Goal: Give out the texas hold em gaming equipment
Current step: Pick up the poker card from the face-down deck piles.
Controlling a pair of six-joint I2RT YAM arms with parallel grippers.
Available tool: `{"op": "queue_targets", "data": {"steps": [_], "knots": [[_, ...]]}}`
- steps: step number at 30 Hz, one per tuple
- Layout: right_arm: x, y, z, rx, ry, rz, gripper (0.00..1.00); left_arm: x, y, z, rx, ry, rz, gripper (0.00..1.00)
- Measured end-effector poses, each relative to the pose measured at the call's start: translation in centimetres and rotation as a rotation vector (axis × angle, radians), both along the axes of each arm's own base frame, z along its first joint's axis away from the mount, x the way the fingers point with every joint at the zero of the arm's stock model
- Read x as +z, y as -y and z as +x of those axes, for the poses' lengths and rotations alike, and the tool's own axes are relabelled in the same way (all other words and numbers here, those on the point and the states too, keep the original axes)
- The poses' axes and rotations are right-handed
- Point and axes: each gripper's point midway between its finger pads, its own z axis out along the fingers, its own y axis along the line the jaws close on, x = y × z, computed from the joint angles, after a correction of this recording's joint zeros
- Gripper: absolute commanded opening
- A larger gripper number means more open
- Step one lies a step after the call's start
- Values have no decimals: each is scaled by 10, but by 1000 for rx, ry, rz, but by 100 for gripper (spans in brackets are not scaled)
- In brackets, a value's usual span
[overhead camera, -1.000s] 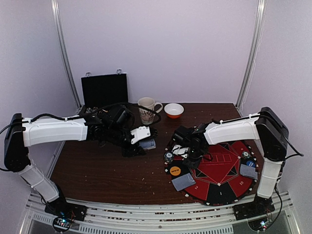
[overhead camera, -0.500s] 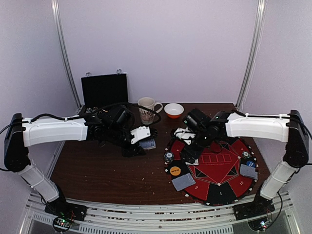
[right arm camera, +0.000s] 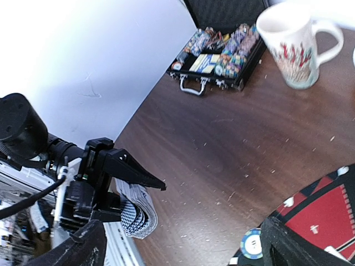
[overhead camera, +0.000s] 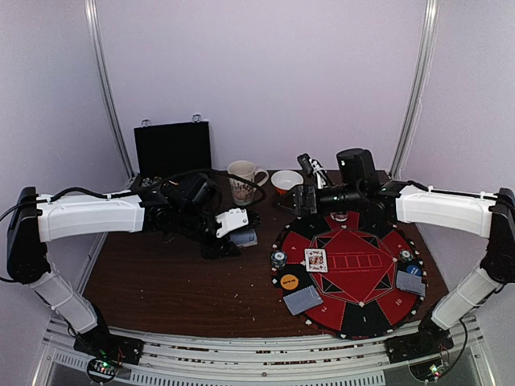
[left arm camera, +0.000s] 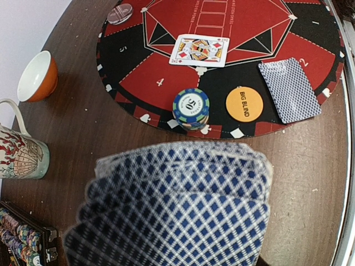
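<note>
Blue-checked paper backs fill the left wrist view. The left gripper [right arm camera: 145, 200] is pinched on a fanned deck [left arm camera: 177, 210], held over the brown table [overhead camera: 161, 281] just off the left edge of the round red-and-black mat [overhead camera: 354, 269]. The right gripper [right arm camera: 183, 230] has its fingers spread wide and hangs raised over the mat's far edge. Near the mat's middle lies one face-up court card [left arm camera: 199, 50]. Along its left rim stand a stack of blue-and-green chips [left arm camera: 191, 108], an orange disc [left arm camera: 244, 103] lettered BIG BLIND, and a small face-down pile [left arm camera: 289, 88]. At the mat's right rim sit more chips [overhead camera: 406, 256], a blue disc [overhead camera: 414, 269] and a second face-down pile [overhead camera: 410, 282]. A lone chip [left arm camera: 120, 13] rests on its far rim. Just beyond the mat's far-left side an orange bowl [overhead camera: 287, 182] shows its white inside, and a patterned mug [overhead camera: 244, 182] stands farther out. Farthest from the mat a black case [overhead camera: 171, 149] stands open, its tray packed with rows of striped chips on edge.
</note>
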Motion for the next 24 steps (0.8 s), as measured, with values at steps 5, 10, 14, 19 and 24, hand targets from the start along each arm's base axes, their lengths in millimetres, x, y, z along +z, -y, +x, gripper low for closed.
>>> {"op": "queue_targets", "data": {"steps": [5,10,14,19,24], "knots": [[-23,-19,-7,43,-102,26,94,0,1,-1,-5,-5,-4,46],[-39,-41,-20,105,-155,43,93,1,2,-2,-11,-9,-8,46],[-52,-54,-28,145,-187,47,93,0,2,-2,-11,-10,-9,46],[-66,-68,-38,193,-224,44,93,0,2,-3,-12,-10,-9,46],[-62,-77,-43,221,-221,74,93,1,2,-3,-11,-13,-11,46]]}}
